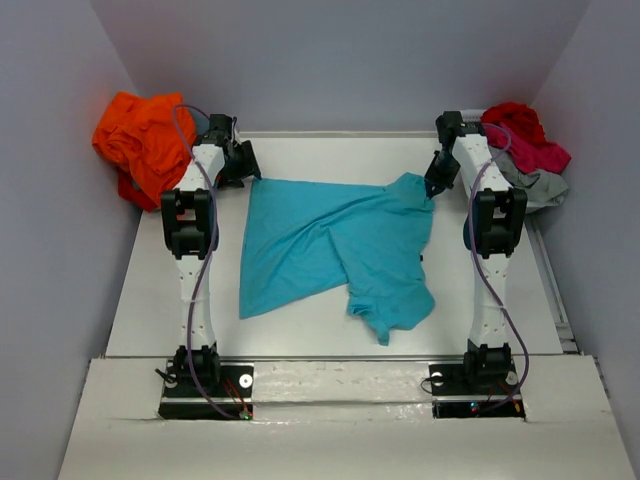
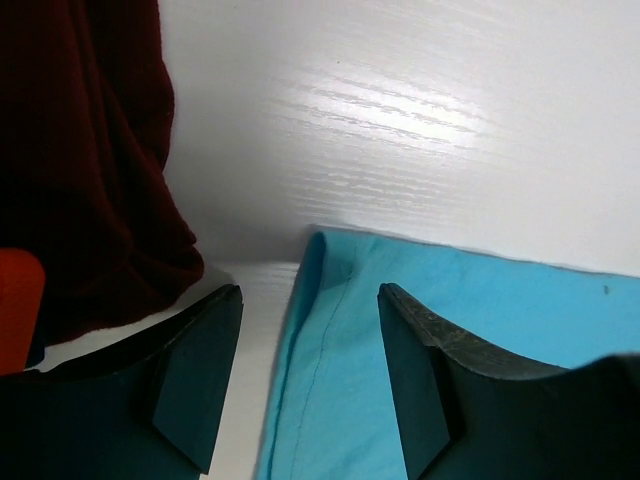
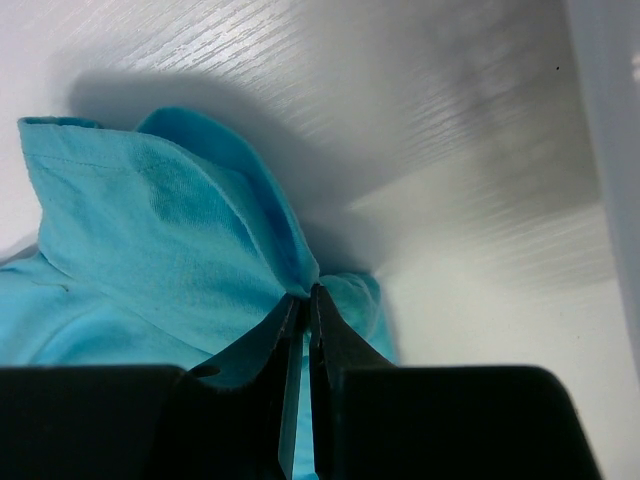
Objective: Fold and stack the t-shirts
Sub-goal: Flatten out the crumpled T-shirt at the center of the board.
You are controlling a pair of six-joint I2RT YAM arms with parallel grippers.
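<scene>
Turquoise t-shirt (image 1: 330, 245): right claw (image 3: 303, 300) clamped on its far corner; left claw (image 2: 310, 292) apart, straddling its edge.

Bare table (image 1: 300, 335) lies open on the near side of the turquoise shirt (image 1: 320, 240) and in a strip beyond its far edge. The left arm (image 1: 190, 225) and right arm (image 1: 493, 225) flank the shirt. An orange heap (image 1: 140, 145) sits past its far-left corner and a red and grey heap (image 1: 525, 150) past its far-right corner. The back wall (image 1: 340, 60) closes in behind.

turquoise cloth t-shirt (image 1: 330, 245), orange cloth shirt (image 1: 140, 140), red cloth shirt (image 1: 522, 132), light grey cloth shirt (image 1: 541, 188), maroon cloth shirt (image 2: 90, 170), white wood-grain desk (image 1: 300, 335)
</scene>
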